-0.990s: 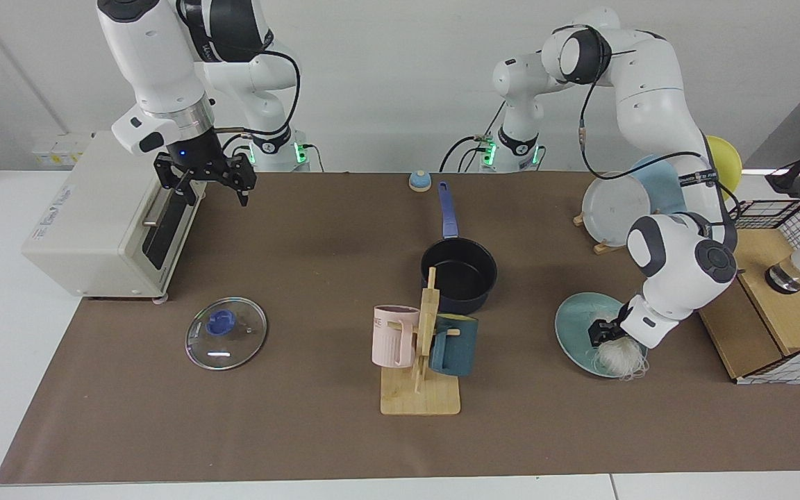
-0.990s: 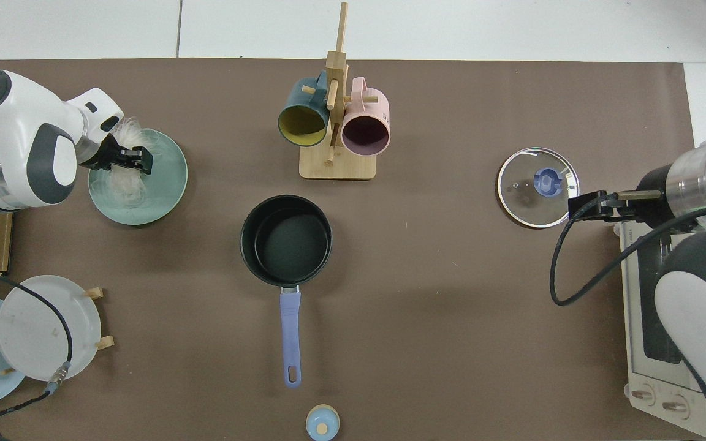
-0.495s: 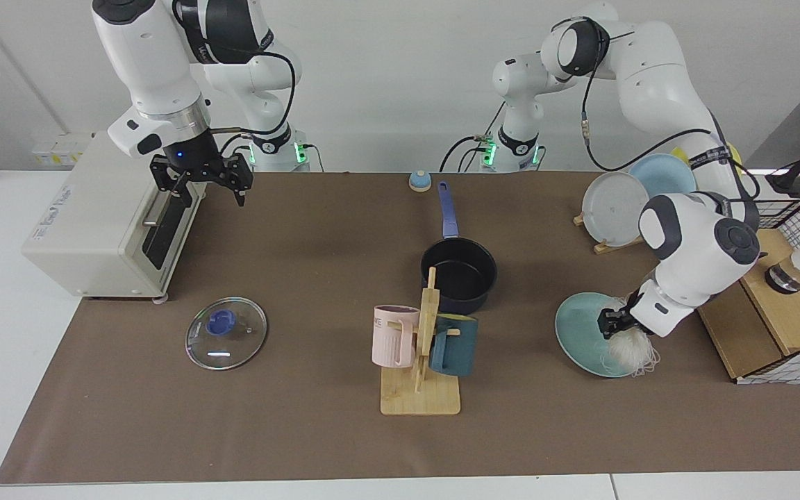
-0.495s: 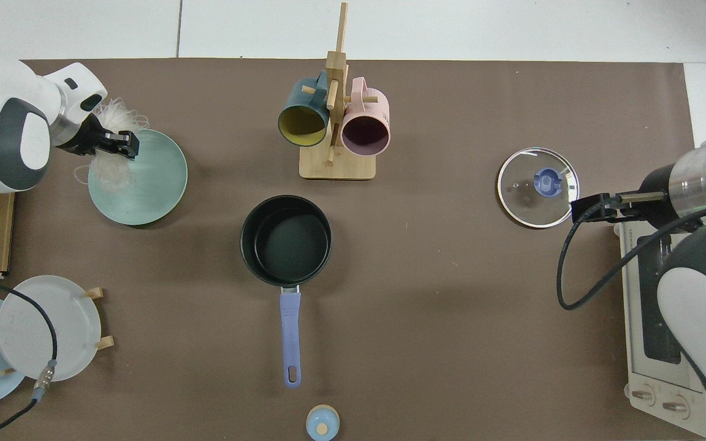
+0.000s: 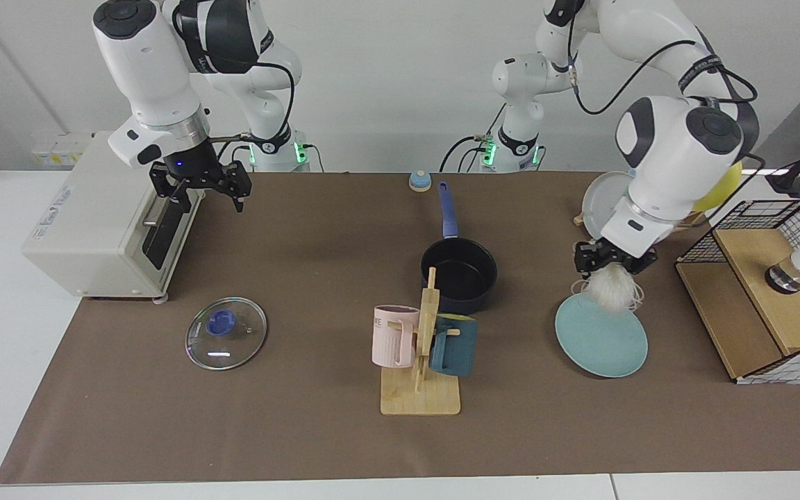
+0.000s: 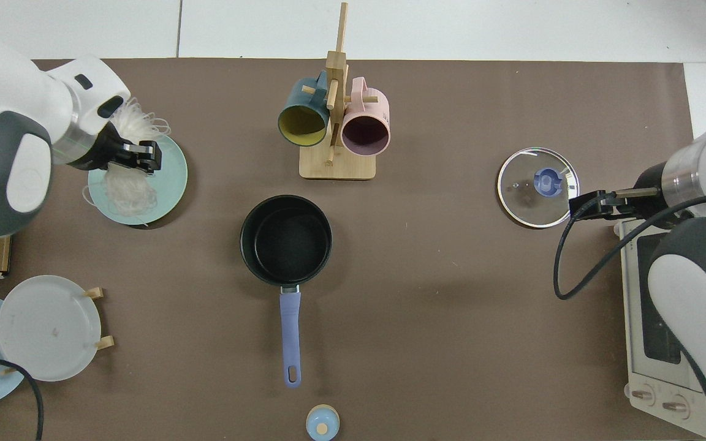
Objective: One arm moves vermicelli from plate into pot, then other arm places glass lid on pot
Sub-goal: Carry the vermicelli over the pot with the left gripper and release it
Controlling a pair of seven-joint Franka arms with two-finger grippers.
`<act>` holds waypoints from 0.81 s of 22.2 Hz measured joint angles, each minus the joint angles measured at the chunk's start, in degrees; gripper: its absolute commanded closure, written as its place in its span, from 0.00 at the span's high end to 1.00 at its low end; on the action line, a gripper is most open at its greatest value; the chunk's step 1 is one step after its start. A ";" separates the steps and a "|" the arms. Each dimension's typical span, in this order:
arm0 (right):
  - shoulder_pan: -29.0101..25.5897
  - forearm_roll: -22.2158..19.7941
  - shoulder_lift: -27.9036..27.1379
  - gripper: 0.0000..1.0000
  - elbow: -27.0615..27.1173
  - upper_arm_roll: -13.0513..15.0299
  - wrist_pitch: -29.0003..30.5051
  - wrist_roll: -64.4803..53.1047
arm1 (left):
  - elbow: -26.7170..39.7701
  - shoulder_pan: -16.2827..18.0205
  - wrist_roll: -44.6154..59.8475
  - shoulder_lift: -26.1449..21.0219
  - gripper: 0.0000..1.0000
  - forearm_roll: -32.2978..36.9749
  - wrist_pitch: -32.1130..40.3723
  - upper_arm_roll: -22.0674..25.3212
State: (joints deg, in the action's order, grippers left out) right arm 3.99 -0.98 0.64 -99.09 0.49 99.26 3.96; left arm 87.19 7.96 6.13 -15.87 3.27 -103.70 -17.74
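One tangle of vermicelli (image 5: pixel 612 290) hangs pinched in the left gripper (image 5: pixel 614 262) above the plate (image 5: pixel 601 339). Pot (image 5: pixel 459 274) sits mid-table, glass lid (image 5: pixel 226 332) flat nearby. Right gripper (image 5: pixel 200 182) waits, fingers spread, by the toaster oven (image 5: pixel 98 219), lettering unreadable.

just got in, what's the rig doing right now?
The left gripper is shut on the vermicelli, holding the tangle in the air above the teal plate, with nothing in the pot yet. The right arm waits with the right gripper open in front of the toaster oven. The glass lid lies flat on the mat, untouched.
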 measured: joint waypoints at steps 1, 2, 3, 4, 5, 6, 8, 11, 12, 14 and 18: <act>-0.05 -0.03 -0.21 0.99 0.01 0.02 0.25 0.00 | 1.94 -0.25 2.26 1.46 0.00 0.00 -0.20 -0.97; -0.13 -0.06 -0.46 1.00 0.01 0.05 0.75 0.00 | 4.01 -0.64 5.03 2.93 0.00 0.00 -0.46 -2.08; -0.20 -0.09 -0.73 0.99 0.01 0.10 1.27 0.00 | 5.75 -1.21 7.81 4.11 0.00 0.00 -0.76 -2.95; -0.30 -0.11 -1.08 0.99 0.03 0.15 1.91 0.00 | 7.22 -1.99 10.69 5.10 0.00 0.00 -1.12 -3.73; -0.43 -0.12 -1.60 0.99 0.10 0.17 2.71 0.00 | 8.45 -3.02 13.62 5.87 0.00 0.01 -1.44 -4.47; -0.51 -0.12 -2.19 0.99 0.27 0.20 3.36 0.00 | 9.21 -4.01 15.96 6.38 0.00 0.02 -1.69 -5.00; -0.63 -0.14 -4.23 1.00 1.39 0.27 4.58 -0.01 | 10.15 -6.31 20.68 6.96 0.00 0.03 -2.16 -5.88; -0.82 -0.19 -8.73 1.00 4.65 0.41 5.84 -0.01 | 10.40 -8.88 26.94 7.08 0.00 0.04 -2.40 -6.99; -0.94 -0.26 -10.47 0.99 5.94 0.46 6.46 -0.07 | 10.43 -9.53 28.88 7.06 0.00 0.04 -2.44 -7.44; -1.22 -0.77 -13.84 0.99 8.21 0.53 8.02 -0.77 | 10.65 -10.65 32.90 6.99 0.00 0.04 -2.70 -8.31; -2.30 -1.77 -19.55 1.00 10.68 0.76 12.43 -3.32 | 12.09 -12.31 37.57 5.71 0.00 0.04 -5.82 -9.02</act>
State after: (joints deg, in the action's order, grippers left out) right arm 1.68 -2.76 -18.91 -88.41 1.25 111.69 0.64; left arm 99.29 -4.35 43.70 -10.16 3.30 -109.52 -26.76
